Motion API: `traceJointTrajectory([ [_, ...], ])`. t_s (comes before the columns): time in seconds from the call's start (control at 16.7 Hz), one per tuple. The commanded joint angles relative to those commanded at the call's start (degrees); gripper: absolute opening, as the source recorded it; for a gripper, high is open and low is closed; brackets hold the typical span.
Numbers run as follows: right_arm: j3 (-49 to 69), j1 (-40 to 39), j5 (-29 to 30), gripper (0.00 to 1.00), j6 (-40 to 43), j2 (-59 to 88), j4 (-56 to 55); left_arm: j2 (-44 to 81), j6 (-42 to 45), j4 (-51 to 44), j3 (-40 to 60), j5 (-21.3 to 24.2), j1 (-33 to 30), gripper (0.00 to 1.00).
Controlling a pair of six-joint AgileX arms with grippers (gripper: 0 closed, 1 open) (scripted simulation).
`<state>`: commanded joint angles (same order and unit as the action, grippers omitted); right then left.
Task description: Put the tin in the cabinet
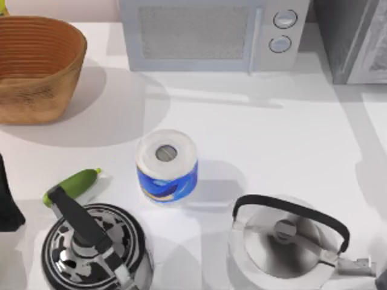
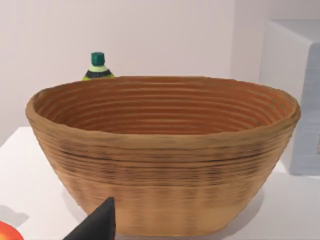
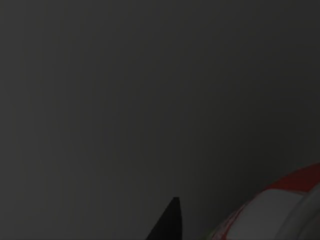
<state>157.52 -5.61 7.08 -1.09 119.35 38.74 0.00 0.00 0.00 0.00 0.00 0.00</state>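
Left arm point(image 1: 7, 199) is at the table's left edge, beside the cucumber. Left gripper point(image 2: 99, 225) faces the basket point(image 1: 36, 66) at far left; grip width cannot tell. In the left wrist view a green-capped bottle point(image 2: 98, 67) stands behind the basket. The cucumber point(image 1: 74, 184) lies near the left edge, just beside the black-and-white kettle point(image 1: 91, 248) at near left. Paper roll point(image 1: 167, 166) stands upright mid-table point(image 1: 272, 133). Microwave point(image 1: 211, 33) is at the back centre. Silver kettle point(image 1: 287, 238) sits at near right, handle up. Cabinet point(image 1: 357, 39) is at the far right corner. The right wrist view is dark. Right gripper point(image 3: 169, 225): grip cannot tell. Where the tin is, cannot tell.
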Motion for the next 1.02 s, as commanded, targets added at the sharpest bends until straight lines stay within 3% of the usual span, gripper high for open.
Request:
traceJointTrajectory([
  [0.12, 0.0, 0.0, 0.0, 0.00, 0.0, 0.0, 0.0, 0.0, 0.0, 0.0, 0.0, 0.0, 0.0, 1.00],
  [0.9, 0.0, 0.0, 0.0, 0.98, 0.0, 0.0, 0.0, 0.0, 0.0, 0.0, 0.0, 0.0, 0.0, 1.00],
  [1.02, 0.0, 0.0, 0.0, 1.00, 0.0, 0.0, 0.0, 0.0, 0.0, 0.0, 0.0, 0.0, 0.0, 1.00],
])
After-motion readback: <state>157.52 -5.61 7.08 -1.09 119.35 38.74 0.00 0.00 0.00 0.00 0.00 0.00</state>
